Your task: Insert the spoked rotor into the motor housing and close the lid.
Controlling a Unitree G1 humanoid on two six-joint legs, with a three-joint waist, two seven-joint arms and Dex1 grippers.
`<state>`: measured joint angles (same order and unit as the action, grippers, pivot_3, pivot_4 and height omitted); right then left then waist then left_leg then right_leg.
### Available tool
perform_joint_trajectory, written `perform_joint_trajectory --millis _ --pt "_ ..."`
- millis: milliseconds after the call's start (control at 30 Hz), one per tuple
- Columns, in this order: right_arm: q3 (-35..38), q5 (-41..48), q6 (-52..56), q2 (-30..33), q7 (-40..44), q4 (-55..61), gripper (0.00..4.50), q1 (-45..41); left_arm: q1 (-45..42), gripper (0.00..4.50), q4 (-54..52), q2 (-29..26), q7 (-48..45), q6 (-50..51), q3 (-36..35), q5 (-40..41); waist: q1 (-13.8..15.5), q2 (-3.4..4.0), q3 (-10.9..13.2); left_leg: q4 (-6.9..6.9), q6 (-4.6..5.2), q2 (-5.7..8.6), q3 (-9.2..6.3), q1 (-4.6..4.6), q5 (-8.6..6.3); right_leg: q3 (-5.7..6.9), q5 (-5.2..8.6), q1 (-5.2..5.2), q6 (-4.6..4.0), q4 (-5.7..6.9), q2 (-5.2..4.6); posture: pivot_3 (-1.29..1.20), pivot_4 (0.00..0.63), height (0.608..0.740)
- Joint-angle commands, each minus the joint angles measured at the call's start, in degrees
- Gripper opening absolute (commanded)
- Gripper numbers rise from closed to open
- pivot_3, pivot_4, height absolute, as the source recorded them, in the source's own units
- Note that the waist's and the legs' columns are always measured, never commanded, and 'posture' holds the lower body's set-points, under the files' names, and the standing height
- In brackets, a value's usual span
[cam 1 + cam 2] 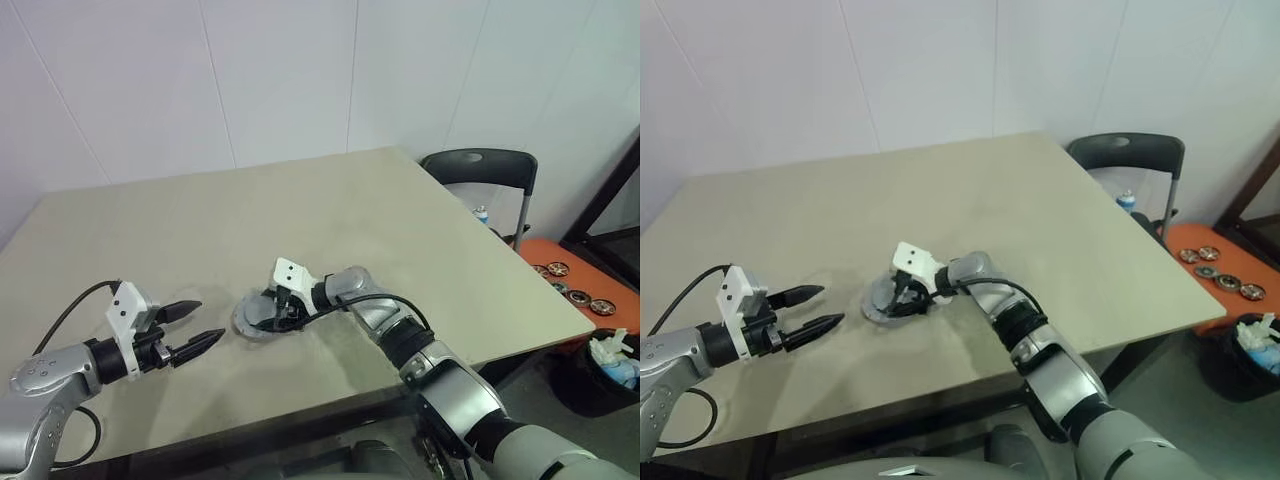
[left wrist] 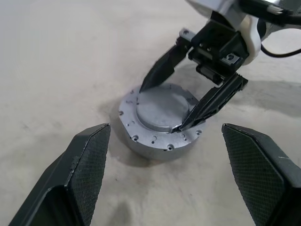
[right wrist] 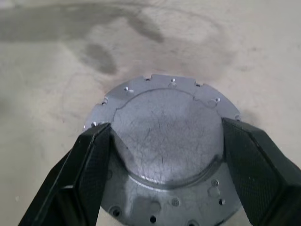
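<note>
The lid (image 2: 155, 101), a silver-grey round cap with a raised flat centre and small holes round its rim, lies flat on the motor housing, on the table near the front middle. My right gripper (image 1: 272, 315) reaches down onto it from the right, one fingertip on each side of the raised centre, shut on it (image 3: 164, 141). To the lid's left, a short way off, my left gripper (image 1: 210, 320) hovers open and pointing at it, nothing between its fingers (image 2: 84, 165). The spoked rotor is hidden.
The beige table (image 1: 300, 220) reaches to a white wall behind. Past its right edge stand a black chair (image 1: 480, 165), an orange surface (image 1: 600, 275) with several small round parts, and a dark bin (image 1: 605, 370).
</note>
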<state>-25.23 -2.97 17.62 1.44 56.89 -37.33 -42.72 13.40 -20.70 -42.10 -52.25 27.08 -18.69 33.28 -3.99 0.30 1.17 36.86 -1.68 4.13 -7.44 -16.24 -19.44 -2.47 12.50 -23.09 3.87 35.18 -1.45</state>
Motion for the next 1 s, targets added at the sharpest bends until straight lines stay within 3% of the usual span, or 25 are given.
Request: perform_joint_trajectory --millis 33,167,333,467,733,1000 --pt "-4.7 -5.1 3.6 1.7 -0.5 -7.8 3.25 3.6 -1.9 4.03 0.0 0.0 0.4 -0.2 0.8 -0.2 0.0 0.02 0.0 -0.03 0.0 0.01 0.0 0.01 0.0 0.0 0.02 -0.01 0.03 -0.03 -0.01 0.0 0.0 0.74" --pt "-4.4 -4.8 3.7 1.5 -0.3 -7.6 3.25 3.4 -2.6 4.03 0.3 0.2 0.7 -0.1 2.1 -0.5 0.0 0.03 0.0 -0.06 0.0 0.01 0.0 0.0 0.0 0.0 0.03 0.02 0.05 -0.06 -0.02 0.0 0.0 0.74" --pt "-4.0 -4.5 2.9 0.9 -0.6 -7.4 3.25 2.5 -9.6 4.03 7.9 5.0 2.5 -0.8 10.6 -4.1 0.0 0.15 0.0 -0.07 0.0 0.02 -0.01 0.03 0.0 0.01 0.03 0.07 0.05 -0.07 -0.02 0.0 0.0 0.74" --pt "-3.9 -4.1 3.1 0.9 -0.2 -6.1 3.25 2.6 -14.3 3.18 14.6 8.9 2.7 -2.7 13.4 -6.2 -0.1 0.12 0.0 -0.07 0.0 0.01 -0.04 0.04 0.0 0.03 0.02 0.08 0.07 -0.06 0.0 0.0 0.0 0.74" --pt "-3.7 -4.2 3.2 1.7 0.2 -5.4 3.25 2.8 -18.5 0.44 20.7 10.6 1.9 -4.1 15.3 -8.0 0.1 0.14 0.0 -0.35 -0.03 0.01 -0.07 0.01 0.03 0.01 0.02 -0.1 0.12 -0.08 -0.01 0.0 0.0 0.74" --pt "-3.3 -4.4 2.3 2.8 -0.6 -5.3 3.25 3.9 -23.7 0.44 26.5 14.0 0.6 -6.0 18.7 -10.3 0.1 0.11 0.0 -0.41 -0.08 0.06 -0.12 0.01 0.05 0.05 -0.02 -0.06 0.31 -0.16 -0.07 0.0 0.0 0.74"
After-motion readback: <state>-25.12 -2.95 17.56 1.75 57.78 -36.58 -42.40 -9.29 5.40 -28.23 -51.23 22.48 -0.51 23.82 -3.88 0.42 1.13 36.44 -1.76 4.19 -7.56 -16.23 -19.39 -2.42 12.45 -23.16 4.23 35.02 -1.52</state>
